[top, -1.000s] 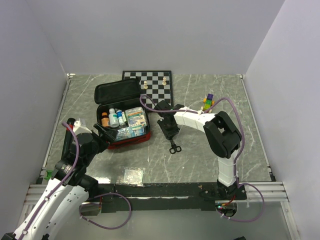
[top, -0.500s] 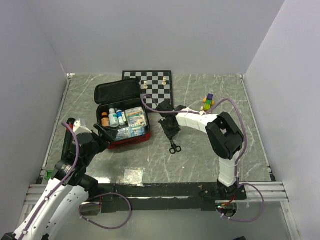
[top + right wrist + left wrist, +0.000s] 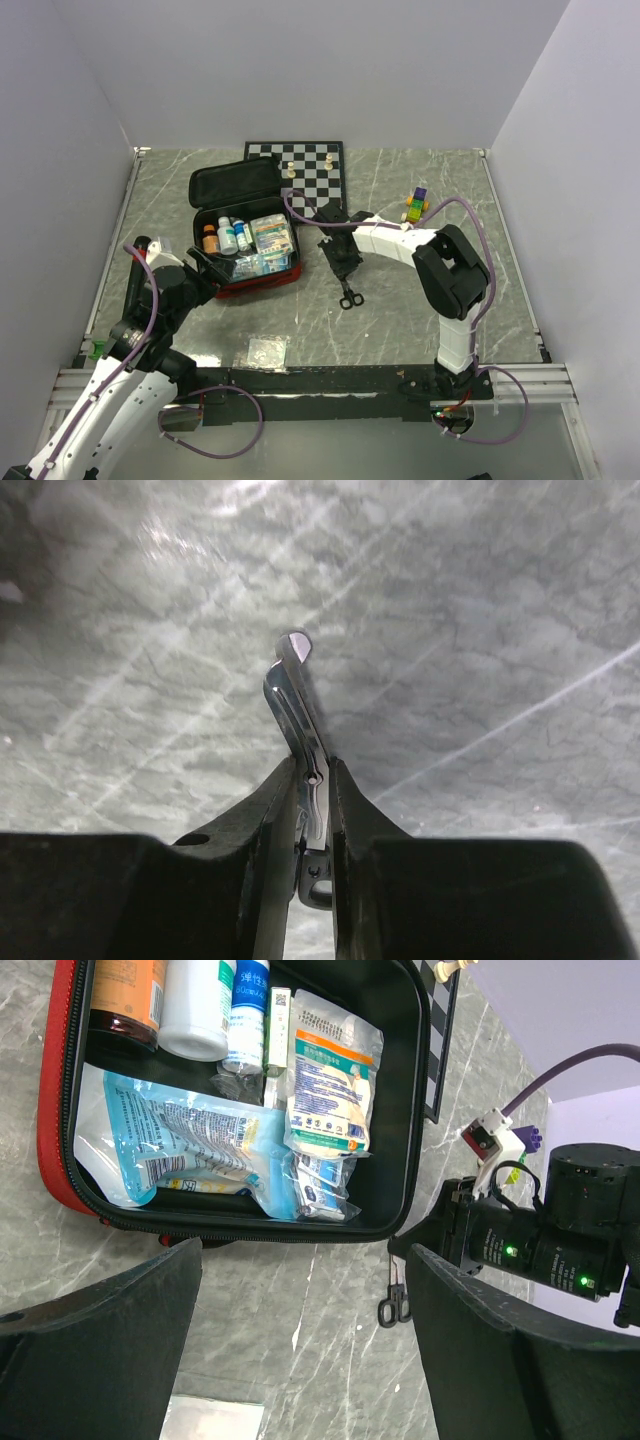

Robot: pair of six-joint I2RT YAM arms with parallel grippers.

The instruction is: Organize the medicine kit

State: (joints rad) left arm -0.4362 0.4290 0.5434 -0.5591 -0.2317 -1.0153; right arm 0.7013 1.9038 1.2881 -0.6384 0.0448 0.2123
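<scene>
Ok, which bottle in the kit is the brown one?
The brown bottle stands at the left end of the row, next to the red side wall of the medicine kit. It has dark glass and an orange label; the white bottles beside it do not.

- Top external: high, behind both arm bases, looking down over the whole desk (image 3: 400,320).
- Left wrist: fairly near, looking past the left hand (image 3: 305,1250) into the medicine kit (image 3: 400,1110) just ahead.
- Right wrist: very close, looking past the right hand (image 3: 312,770) along the scissors (image 3: 298,705) at the desk.
- All three views share the scissors.
</scene>
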